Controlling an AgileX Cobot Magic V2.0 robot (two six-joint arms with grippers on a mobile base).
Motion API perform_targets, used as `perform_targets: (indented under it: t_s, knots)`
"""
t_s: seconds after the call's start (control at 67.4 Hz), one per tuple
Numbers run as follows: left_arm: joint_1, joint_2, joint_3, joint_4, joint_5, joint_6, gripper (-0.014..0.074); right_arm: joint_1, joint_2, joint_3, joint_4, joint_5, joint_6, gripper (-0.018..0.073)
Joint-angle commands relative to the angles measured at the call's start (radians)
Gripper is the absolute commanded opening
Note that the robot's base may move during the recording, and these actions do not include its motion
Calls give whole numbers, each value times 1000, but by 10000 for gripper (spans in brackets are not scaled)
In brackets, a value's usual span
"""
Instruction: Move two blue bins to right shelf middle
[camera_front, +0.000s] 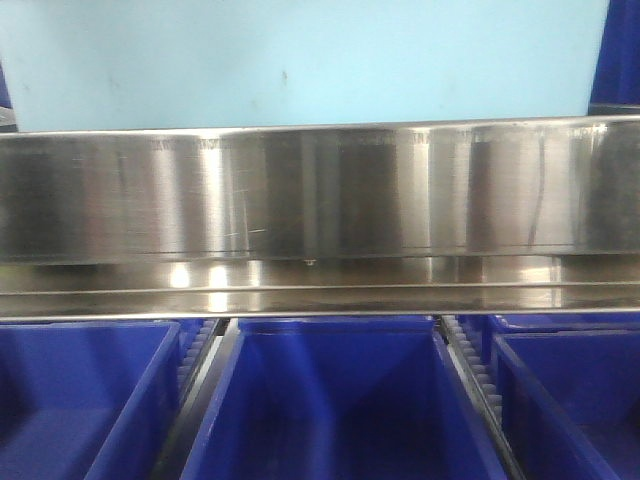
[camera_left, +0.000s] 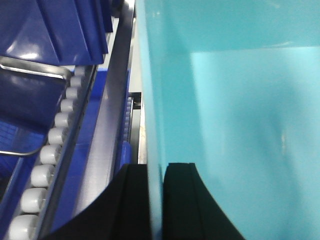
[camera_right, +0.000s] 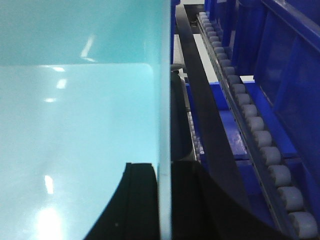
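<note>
A light-blue bin fills the top of the front view (camera_front: 300, 60), above a steel shelf beam. In the left wrist view my left gripper (camera_left: 156, 172) is shut on the bin's left wall (camera_left: 150, 100), one black finger (camera_left: 132, 200) outside and the other inside. My right gripper (camera_right: 164, 172) is shut on the same bin's right wall (camera_right: 164, 100), with the bin's pale inside (camera_right: 80, 110) to its left. The bin looks empty. Neither arm shows in the front view.
A wide steel shelf beam (camera_front: 320, 190) crosses the front view. Below it stand three dark-blue bins (camera_front: 330, 400) (camera_front: 80, 390) (camera_front: 570, 390) side by side. Roller tracks (camera_left: 50, 150) (camera_right: 260, 135) and more dark-blue bins flank the held bin on both sides.
</note>
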Motion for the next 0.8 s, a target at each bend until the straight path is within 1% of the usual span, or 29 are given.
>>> perform_targets:
  t_s: [0.0, 0.163, 0.311, 0.371, 0.415, 0.445, 0.504, 0.564, 0.593, 0.608, 0.623, 0.653, 0.712, 0.786]
  knots:
    - [-3, 2, 12, -40, -141, -14, -111, 13, 10, 0, -1, -119, 9, -167]
    - [27, 13, 12, -40, -124, -14, -111, 13, 41, 0, -1, -130, 9, -167]
    - [31, 13, 12, -40, -131, -14, -111, 13, 55, 0, -8, -130, 9, -167]
    - [31, 13, 12, -40, -131, -14, -94, 13, 57, 0, -10, -130, 9, -122]
    - [31, 13, 12, -45, -135, -14, -50, 13, 57, 0, -10, -130, 9, -52]
    - [31, 13, 12, -45, -135, -14, -6, 13, 57, 0, -10, -130, 9, 6]
    - [31, 13, 12, -45, -135, -14, 113, 13, 57, 0, -10, -130, 9, 126]
    - [31, 13, 12, -45, -131, -14, 238, 13, 55, -2, -10, -125, 9, 210]
    - [31, 11, 9, -45, -125, -14, 279, 13, 55, -5, -10, -122, 9, 236]
    - [31, 11, 9, -45, -120, -14, 316, 13, 55, -8, -10, -118, 9, 246]
    - [31, 8, 7, -45, -119, -14, 327, 13, 55, -11, -10, -115, 9, 254]
    - [31, 2, 5, -45, -119, -14, 388, 13, 52, -27, -2, -95, 9, 270]
    - [31, -5, -8, -50, -107, -14, 415, 13, 47, -49, 15, -64, 9, 272]
    - [34, -5, -37, -75, -63, -14, 411, 13, 42, -96, 55, -10, 6, 272]
